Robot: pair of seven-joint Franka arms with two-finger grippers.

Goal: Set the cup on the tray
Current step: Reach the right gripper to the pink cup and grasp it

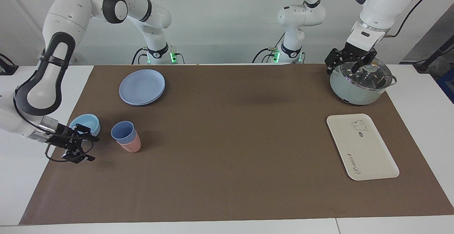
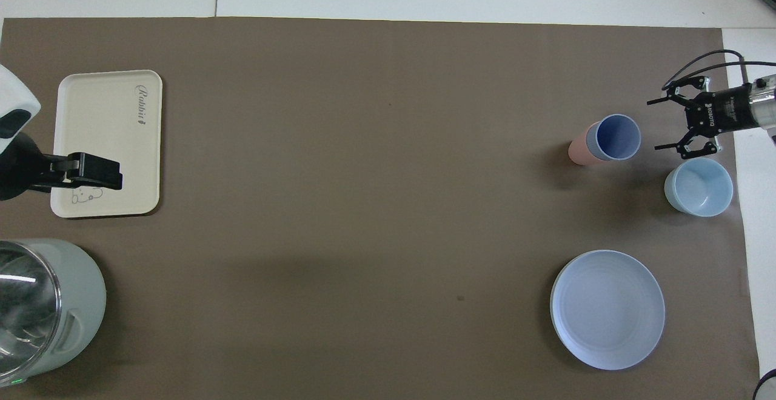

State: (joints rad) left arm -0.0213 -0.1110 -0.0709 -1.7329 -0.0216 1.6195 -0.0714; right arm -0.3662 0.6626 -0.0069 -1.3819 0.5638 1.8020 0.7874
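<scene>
The periwinkle cup (image 1: 123, 131) (image 2: 618, 137) stands nested in a salmon-pink cup (image 1: 131, 145) (image 2: 578, 149) toward the right arm's end of the table. My right gripper (image 1: 93, 149) (image 2: 655, 124) hangs low beside it, open, with its fingers pointing at the cup and a gap between them and it. The cream tray (image 1: 369, 152) (image 2: 103, 127) lies bare toward the left arm's end. My left gripper (image 1: 342, 70) (image 2: 100, 171) waits open high above the tray and holds nothing.
A light-blue bowl (image 1: 85, 126) (image 2: 698, 186) sits right beside the right gripper, a little nearer to the robots. A round blue plate (image 1: 142, 87) (image 2: 607, 309) lies nearer still. A pale-green pot (image 1: 354, 92) (image 2: 66, 303) with a glass lid stands by the tray.
</scene>
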